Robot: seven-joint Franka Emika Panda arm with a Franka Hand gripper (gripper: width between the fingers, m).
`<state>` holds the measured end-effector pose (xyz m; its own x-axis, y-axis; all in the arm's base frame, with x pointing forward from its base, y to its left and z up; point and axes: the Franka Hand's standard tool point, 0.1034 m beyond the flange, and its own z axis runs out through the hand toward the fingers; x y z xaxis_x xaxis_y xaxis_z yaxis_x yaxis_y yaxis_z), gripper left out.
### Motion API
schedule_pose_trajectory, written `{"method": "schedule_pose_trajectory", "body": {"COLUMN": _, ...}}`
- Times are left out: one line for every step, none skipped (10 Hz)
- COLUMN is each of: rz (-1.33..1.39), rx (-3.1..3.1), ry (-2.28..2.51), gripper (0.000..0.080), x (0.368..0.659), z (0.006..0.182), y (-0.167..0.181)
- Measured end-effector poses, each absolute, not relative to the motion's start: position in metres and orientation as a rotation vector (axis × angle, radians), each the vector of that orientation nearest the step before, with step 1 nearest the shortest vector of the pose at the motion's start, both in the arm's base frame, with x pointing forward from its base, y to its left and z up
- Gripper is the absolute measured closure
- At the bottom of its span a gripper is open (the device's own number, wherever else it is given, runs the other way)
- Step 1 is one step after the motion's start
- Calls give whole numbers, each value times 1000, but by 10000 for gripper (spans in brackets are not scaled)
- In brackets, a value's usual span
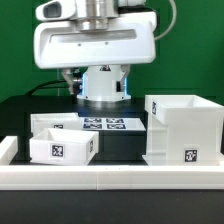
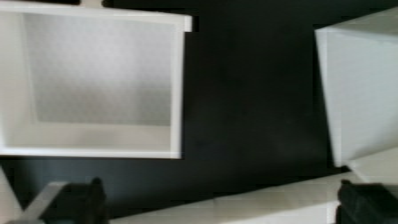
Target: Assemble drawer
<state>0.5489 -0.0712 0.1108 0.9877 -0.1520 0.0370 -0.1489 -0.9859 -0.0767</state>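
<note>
A small white drawer tray (image 1: 62,143) sits at the exterior view's front left; in the wrist view it shows as an open white box (image 2: 89,85). A taller open white drawer casing (image 1: 182,128) stands at the exterior view's right, and one wall of it shows in the wrist view (image 2: 365,90). My gripper (image 1: 100,80) hangs high over the front of the table, above both parts and touching neither. In the wrist view the gripper (image 2: 222,198) is open and empty, and its dark fingertips (image 2: 71,200) stand far apart.
The marker board (image 1: 105,125) lies flat on the black table between the two parts. A white rail (image 1: 110,178) runs along the front edge. A pale flat strip (image 2: 267,200) lies under the gripper in the wrist view. A green wall stands behind.
</note>
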Motion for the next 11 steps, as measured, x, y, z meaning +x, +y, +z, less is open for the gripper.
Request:
{"method": "schedule_pose_trajectory", "body": {"rz": -69, "rx": -3066, "ry": 233, "gripper": 150, "x": 547, "z": 100, "y": -78}}
{"method": "schedule_pose_trajectory", "body": {"rz": -82, "rx": -3076, "ry": 240, "gripper": 150, "x": 547, "z": 88, "y": -83}}
{"method": "schedule_pose_trajectory", "body": {"rz": -79, "rx": -3083, "ry": 241, "gripper": 150, "x": 545, "z": 77, "y": -83}}
{"method": "schedule_pose_trajectory", "body": {"rz": -73, "rx": -3086, "ry": 243, "gripper": 150, "x": 544, "z": 70, "y": -84}}
{"method": "schedule_pose_trajectory", "body": {"rz": -65, "rx": -3089, "ry": 246, "gripper": 150, "x": 542, "z": 63, "y": -86}}
{"method": "schedule_pose_trajectory", "body": {"rz": -80, "rx": -3095, "ry": 251, "gripper": 150, "x": 543, "z": 54, "y": -85}}
{"method": "schedule_pose_trajectory", "body": {"rz": -106, "rx": -3104, "ry": 239, "gripper": 150, "x": 544, "z": 48, "y": -78}}
{"method": "schedule_pose_trajectory", "body": {"rz": -105, "rx": -3105, "ry": 226, "gripper": 150, "x": 545, "z": 48, "y": -77}}
{"method": "schedule_pose_trajectory", "body": {"rz": -104, "rx": -3105, "ry": 227, "gripper": 150, "x": 544, "z": 48, "y": -77}}
{"method": "schedule_pose_trajectory", "body": {"rz": -104, "rx": -3105, "ry": 226, "gripper": 150, "x": 544, "z": 48, "y": -77}}
{"method": "schedule_pose_trajectory", "body": {"rz": -112, "rx": -3108, "ry": 220, "gripper": 150, "x": 544, "z": 46, "y": -78}}
